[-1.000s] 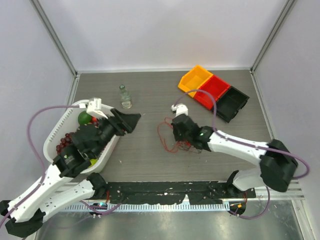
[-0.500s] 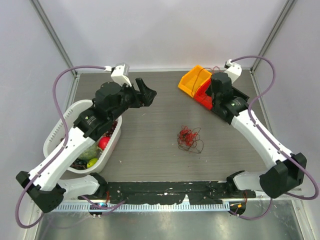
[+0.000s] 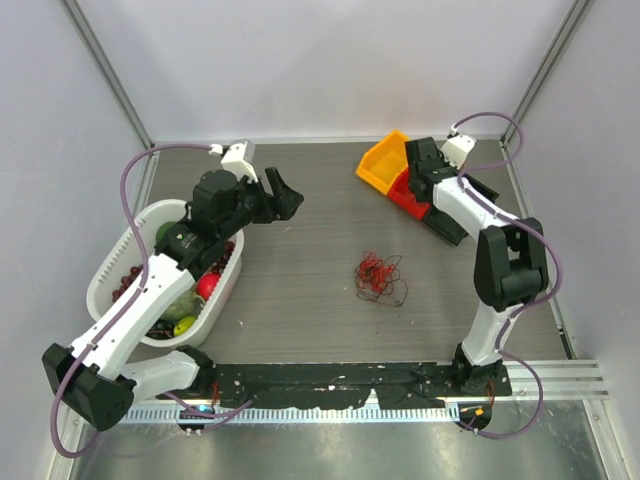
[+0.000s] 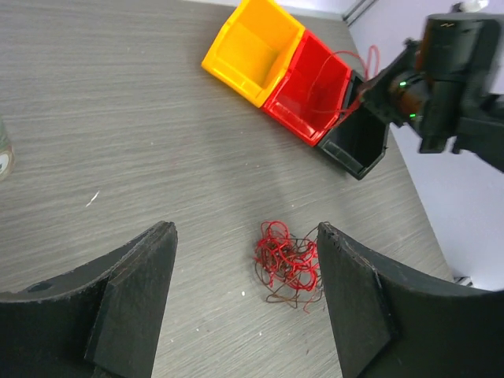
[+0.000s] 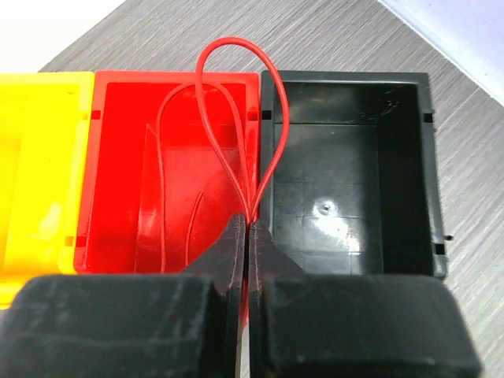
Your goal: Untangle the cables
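A tangle of thin red and dark brown cables (image 3: pixel 379 277) lies on the table's middle; it also shows in the left wrist view (image 4: pixel 288 262). My right gripper (image 3: pixel 418 166) is shut on a looped red cable (image 5: pixel 240 118) and holds it over the red bin (image 5: pixel 169 169), at the edge next to the black bin (image 5: pixel 350 169). My left gripper (image 3: pixel 281 192) is open and empty, raised at the back left, well apart from the tangle; the tangle shows between its fingers (image 4: pixel 138 295).
Yellow bin (image 3: pixel 388 160), red bin (image 3: pixel 412 193) and black bin (image 3: pixel 455 215) stand in a row at the back right. A white basket (image 3: pixel 115 262) with fruit sits at the left. A small glass bottle (image 4: pixel 4 153) shows at the left wrist view's edge.
My right gripper has left the tangle with a red cable and swung to the bins at the back right. My left arm has moved toward the back.
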`<action>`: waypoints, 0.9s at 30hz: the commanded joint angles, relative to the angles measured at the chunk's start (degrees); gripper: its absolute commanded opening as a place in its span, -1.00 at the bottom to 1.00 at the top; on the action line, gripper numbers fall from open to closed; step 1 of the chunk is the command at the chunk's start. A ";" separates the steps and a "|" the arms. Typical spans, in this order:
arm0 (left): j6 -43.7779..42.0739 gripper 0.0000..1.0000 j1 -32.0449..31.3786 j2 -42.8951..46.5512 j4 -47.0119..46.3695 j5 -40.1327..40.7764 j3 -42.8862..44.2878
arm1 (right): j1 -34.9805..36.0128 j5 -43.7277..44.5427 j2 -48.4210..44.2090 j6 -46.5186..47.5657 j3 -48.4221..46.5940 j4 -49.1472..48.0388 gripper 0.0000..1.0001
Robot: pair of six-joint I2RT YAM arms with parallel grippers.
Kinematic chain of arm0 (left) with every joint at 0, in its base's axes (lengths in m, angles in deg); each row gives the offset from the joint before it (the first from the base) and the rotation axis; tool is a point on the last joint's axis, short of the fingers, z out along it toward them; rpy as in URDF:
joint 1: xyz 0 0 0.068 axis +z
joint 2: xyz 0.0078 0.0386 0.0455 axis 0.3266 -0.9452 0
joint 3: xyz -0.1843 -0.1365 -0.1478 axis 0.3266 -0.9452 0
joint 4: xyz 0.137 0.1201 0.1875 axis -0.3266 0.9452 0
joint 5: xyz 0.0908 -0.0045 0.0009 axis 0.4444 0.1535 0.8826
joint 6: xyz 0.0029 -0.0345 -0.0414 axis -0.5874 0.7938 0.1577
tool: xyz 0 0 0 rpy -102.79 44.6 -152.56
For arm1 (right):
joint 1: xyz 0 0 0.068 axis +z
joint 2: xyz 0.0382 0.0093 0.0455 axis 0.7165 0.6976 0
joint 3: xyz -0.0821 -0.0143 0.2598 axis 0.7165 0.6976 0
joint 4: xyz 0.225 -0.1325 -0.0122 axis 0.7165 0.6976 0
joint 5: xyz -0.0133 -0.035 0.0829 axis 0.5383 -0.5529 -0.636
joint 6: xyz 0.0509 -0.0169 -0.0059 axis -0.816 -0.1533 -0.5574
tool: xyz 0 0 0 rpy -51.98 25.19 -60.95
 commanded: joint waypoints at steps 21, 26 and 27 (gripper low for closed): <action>2.80 0.48 4.13 0.61 -6.49 -7.15 -0.50 | -6.22 -19.62 21.81 -5.51 -26.83 11.27 -0.99; 3.33 0.48 4.57 0.17 -6.84 -8.21 -0.59 | -6.31 -20.59 24.45 -5.68 -30.43 12.77 -0.99; 3.24 0.49 4.57 0.17 -6.84 -8.12 -0.59 | -6.31 -20.33 25.50 -5.68 -31.14 13.64 -0.99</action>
